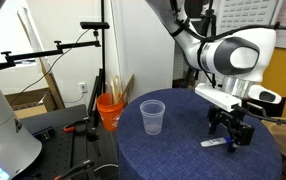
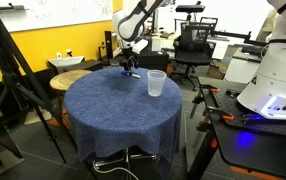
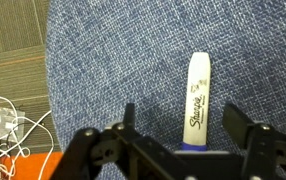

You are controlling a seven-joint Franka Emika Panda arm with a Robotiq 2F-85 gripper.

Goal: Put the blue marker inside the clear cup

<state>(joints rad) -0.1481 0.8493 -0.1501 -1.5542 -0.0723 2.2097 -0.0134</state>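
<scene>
Blue cloth covers the round tabletop point(image 1: 173, 150) of a cluttered lab, where the claw point(image 3: 181, 128) hangs low with its jaws spread either side of the blue marker point(image 3: 197, 100), which lies flat on the cloth. A clean pick probably means dropping straight down and closing squarely across mid-barrel (the clear cup point(image 1: 152, 116) stands upright, well apart).
</scene>
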